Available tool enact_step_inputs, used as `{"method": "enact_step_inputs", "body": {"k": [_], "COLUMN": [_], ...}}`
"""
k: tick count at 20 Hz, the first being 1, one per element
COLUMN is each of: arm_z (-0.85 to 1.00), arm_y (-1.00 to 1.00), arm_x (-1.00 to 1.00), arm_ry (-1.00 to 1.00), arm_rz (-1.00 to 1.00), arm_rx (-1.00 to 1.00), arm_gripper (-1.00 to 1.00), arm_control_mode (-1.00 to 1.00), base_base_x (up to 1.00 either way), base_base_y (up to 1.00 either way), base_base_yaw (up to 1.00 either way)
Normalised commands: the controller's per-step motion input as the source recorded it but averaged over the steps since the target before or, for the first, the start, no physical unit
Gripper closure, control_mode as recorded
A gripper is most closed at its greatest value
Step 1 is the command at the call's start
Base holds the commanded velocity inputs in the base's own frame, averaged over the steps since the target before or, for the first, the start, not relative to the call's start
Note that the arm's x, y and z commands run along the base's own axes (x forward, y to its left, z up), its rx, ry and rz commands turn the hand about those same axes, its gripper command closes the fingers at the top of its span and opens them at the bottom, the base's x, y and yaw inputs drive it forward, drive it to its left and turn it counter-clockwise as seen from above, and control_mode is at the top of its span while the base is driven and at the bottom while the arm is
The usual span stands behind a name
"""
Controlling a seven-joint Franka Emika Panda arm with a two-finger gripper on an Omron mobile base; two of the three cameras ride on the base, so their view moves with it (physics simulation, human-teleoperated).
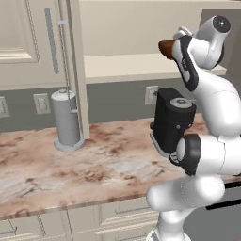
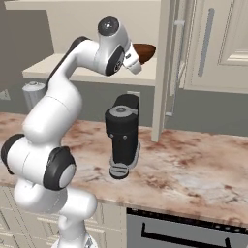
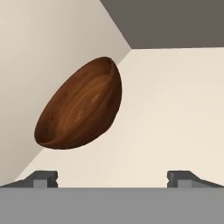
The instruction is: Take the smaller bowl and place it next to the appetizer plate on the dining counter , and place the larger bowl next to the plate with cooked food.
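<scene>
One reddish-brown wooden bowl (image 3: 78, 107) with visible grain sits on a cream shelf (image 1: 122, 66) above the wall counter. With no second bowl beside it, I cannot tell whether it is the smaller bowl or the larger bowl. The same bowl (image 2: 146, 52) (image 1: 165, 47) pokes out from behind the raised hand. My gripper (image 3: 113, 177) is level with the shelf, a short way in front of the bowl and not touching it. Its fingertips (image 3: 43, 178) stand wide apart and open, with nothing between them. The appetizer plate, the plate with cooked food and the dining counter are out of view.
A black coffee machine (image 1: 172, 120) (image 2: 123, 135) stands on the marbled wall counter (image 1: 70, 164) under the shelf. A grey paper towel holder (image 1: 66, 120) stands at the left. A tall cabinet side panel (image 2: 164, 72) borders the shelf. A dark oven front (image 2: 184, 232) is below the counter.
</scene>
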Motion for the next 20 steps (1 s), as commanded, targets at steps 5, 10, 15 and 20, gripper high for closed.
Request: {"method": "enact_step_inputs", "body": {"k": [5, 10, 15, 20], "arm_z": [0.0, 0.0, -0.02, -0.05], "arm_y": [0.0, -0.01, -0.03, -0.03], "arm_x": [0.31, 0.29, 0.28, 0.3], "arm_ry": [0.0, 0.0, 0.0, 0.0], "arm_rz": [0.0, 0.0, 0.0, 0.0], "arm_rx": [0.0, 0.0, 0.0, 0.0], "arm_gripper": [-1.0, -1.0, -1.0, -1.0], "arm_control_mode": [-1.0, -1.0, -1.0, -1.0], "base_base_x": [0.0, 0.0, 0.0, 0.0], "base_base_y": [0.0, 0.0, 0.0, 0.0], "base_base_yaw": [0.0, 0.0, 0.0, 0.0]}}
